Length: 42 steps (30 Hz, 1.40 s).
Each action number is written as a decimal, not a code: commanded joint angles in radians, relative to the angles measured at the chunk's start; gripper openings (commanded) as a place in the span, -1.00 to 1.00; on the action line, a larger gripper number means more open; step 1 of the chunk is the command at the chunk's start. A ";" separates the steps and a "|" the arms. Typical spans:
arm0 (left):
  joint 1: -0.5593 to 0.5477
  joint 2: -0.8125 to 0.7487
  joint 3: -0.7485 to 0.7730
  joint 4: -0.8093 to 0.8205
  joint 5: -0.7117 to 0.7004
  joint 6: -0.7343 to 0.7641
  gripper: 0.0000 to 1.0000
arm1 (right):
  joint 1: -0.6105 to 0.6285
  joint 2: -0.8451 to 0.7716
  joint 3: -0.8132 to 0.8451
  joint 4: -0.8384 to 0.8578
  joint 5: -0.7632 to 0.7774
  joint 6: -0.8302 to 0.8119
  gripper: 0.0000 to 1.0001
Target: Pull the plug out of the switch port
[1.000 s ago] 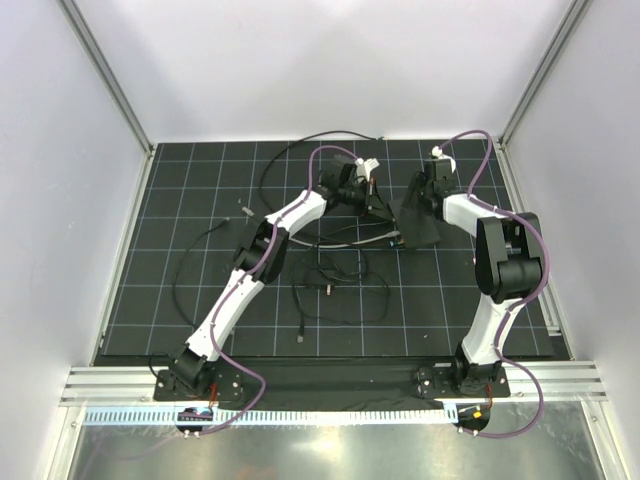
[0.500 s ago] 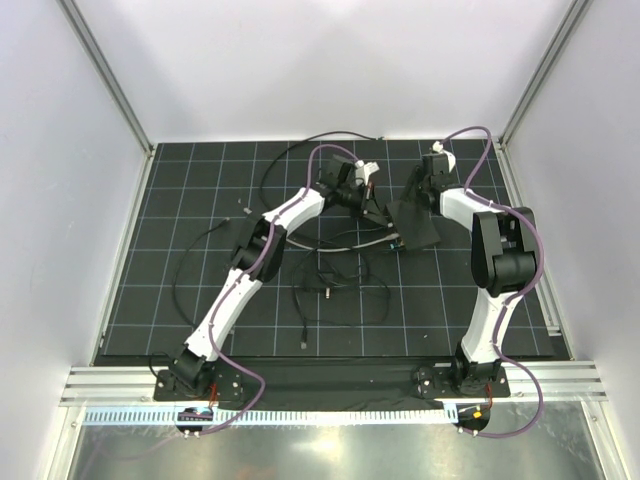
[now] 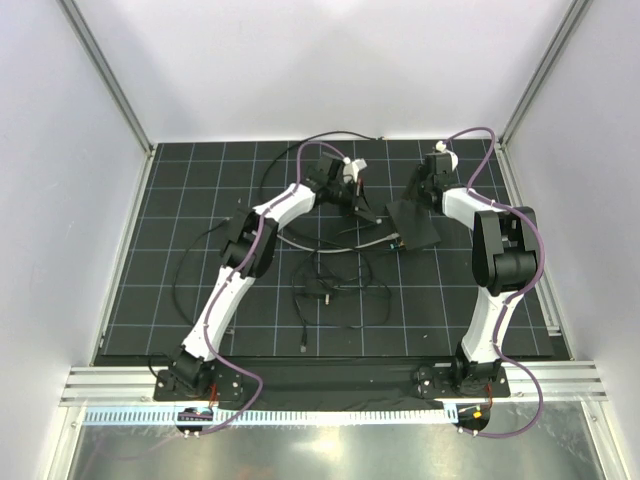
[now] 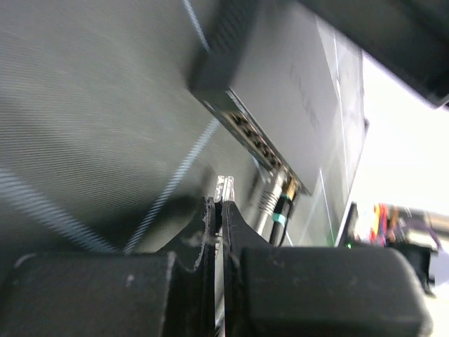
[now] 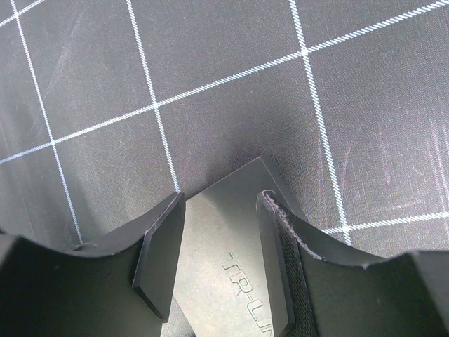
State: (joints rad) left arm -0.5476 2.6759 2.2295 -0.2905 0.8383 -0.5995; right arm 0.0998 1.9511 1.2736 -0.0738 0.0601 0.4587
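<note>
The switch (image 3: 418, 228) is a flat matte-black box on the gridded mat, right of centre. In the left wrist view its row of ports (image 4: 256, 144) runs along one long edge. My left gripper (image 4: 216, 207) is shut on a clear plug (image 4: 224, 188), which sits a short gap out from the port row and touches none of the ports. From above, the left gripper (image 3: 365, 205) is just left of the box. My right gripper (image 5: 221, 203) is closed on the far corner of the switch (image 5: 231, 232), lettered top face between its fingers; overhead, the right gripper (image 3: 422, 198) is at the box's far end.
Two other cables (image 4: 279, 203) remain plugged into ports further along the row. Loose black wires (image 3: 330, 285) tangle on the mat in front of the switch, and a long cable (image 3: 300, 150) loops toward the back wall. White walls enclose the mat on three sides.
My left gripper has drawn back to the left, away from the switch's port edge, staying shut. The right gripper has kept its hold on the box, which barely shifted.
</note>
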 commanded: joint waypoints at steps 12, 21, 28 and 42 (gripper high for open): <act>0.080 -0.565 -0.143 -0.061 -0.519 0.174 -1.00 | -0.012 0.051 -0.031 -0.078 -0.040 0.003 0.06; 0.084 -0.818 0.007 -0.147 -1.036 0.357 -1.00 | -0.015 0.040 -0.046 -0.063 -0.046 0.001 0.06; 0.081 -0.757 -0.104 -0.259 -0.615 0.323 0.02 | -0.015 0.039 -0.049 -0.060 -0.080 -0.003 0.06; -0.133 -0.473 -0.280 -0.093 -0.518 0.658 0.28 | -0.025 0.040 -0.059 -0.044 -0.129 -0.002 0.06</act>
State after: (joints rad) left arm -0.6281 2.2021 1.9030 -0.4393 0.3099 -0.0872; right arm 0.0772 1.9514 1.2572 -0.0307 -0.0437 0.4583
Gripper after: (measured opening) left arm 0.630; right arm 0.530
